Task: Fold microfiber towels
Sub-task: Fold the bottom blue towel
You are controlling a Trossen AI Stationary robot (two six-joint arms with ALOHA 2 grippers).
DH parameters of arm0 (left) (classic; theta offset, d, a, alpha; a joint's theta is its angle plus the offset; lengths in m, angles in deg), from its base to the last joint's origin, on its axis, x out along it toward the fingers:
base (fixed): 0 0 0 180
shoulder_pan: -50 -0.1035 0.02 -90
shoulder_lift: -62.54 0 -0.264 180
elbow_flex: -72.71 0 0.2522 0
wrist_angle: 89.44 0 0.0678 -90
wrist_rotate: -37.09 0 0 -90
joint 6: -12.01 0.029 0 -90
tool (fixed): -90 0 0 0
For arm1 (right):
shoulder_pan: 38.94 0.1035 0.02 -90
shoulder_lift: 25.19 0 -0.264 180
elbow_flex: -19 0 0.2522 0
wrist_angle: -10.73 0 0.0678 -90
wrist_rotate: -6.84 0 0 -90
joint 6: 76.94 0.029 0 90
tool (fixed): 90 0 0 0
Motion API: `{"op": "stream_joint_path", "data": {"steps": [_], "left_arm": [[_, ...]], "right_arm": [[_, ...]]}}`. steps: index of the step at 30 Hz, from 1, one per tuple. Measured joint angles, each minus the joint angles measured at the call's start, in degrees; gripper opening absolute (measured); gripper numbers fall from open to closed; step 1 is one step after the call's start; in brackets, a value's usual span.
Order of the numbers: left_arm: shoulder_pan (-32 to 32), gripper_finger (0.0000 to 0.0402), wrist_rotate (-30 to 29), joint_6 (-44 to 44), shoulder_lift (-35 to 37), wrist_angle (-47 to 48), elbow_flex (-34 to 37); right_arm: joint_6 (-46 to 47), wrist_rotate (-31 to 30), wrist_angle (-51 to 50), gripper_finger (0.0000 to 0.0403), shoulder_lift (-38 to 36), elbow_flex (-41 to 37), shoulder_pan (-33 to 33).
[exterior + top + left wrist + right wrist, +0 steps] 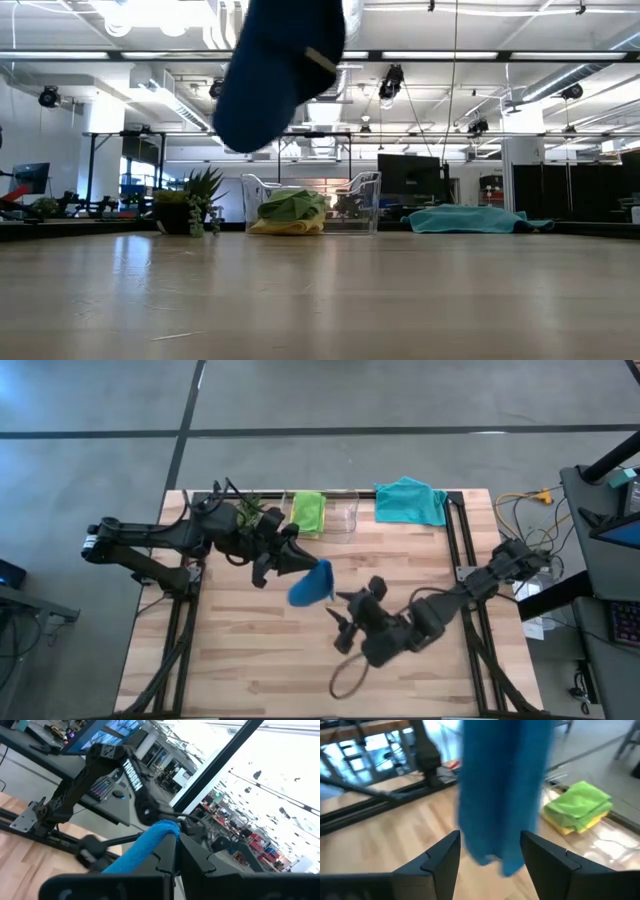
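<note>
A dark blue towel (312,582) hangs bunched in the air over the table's middle, with my left gripper (288,557) shut on its upper part. In the low view the blue towel (280,70) hangs high above the wood. My right gripper (490,840) is open just to the towel's right and nearer the table's front. In its wrist view one finger stands on either side of the towel's lower end (495,855); I cannot tell whether they touch it. A lime green towel (292,206) lies folded on a yellow one (285,227) in the clear bin. A teal towel (410,500) lies at the far right edge. My left gripper pinches the blue towel's bunched upper part (161,834) between its two fingers, coming about level from the table's left. Several gathered layers pass between the fingers. The towel hangs slack below them, clear of the table.
The clear plastic bin (345,517) stands at the far edge, with a small potted plant (248,510) to its left. A dark cable loop (345,678) hangs in the air from the right arm. Bare wood lies at the front left.
</note>
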State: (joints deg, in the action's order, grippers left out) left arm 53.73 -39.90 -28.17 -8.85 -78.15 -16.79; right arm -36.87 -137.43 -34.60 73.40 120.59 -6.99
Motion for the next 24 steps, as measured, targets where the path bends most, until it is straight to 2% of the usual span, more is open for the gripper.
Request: {"op": "stream_joint_path", "data": {"steps": [11,14,17,24], "left_arm": [[0.0,0.0000,0.0,0.0,1.2,0.1,-1.8],[0.0,0.0000,0.0,0.0,1.9,0.6,-1.8],[0.0,0.0000,0.0,0.5,2.4,2.2,-1.8],[-0.1,0.0000,0.0,3.1,3.8,11.6,-1.7]], "right_arm": [[0.6,0.5,-4.3,0.0169,0.7,0.0,-4.1],[0.6,2.5,-6.4,0.0116,0.5,0.0,-4.0],[1.3,4.9,-9.0,0.0035,0.1,0.0,-3.9],[5.4,5.6,-15.0,0.0010,-3.6,0.2,-2.6]]}}
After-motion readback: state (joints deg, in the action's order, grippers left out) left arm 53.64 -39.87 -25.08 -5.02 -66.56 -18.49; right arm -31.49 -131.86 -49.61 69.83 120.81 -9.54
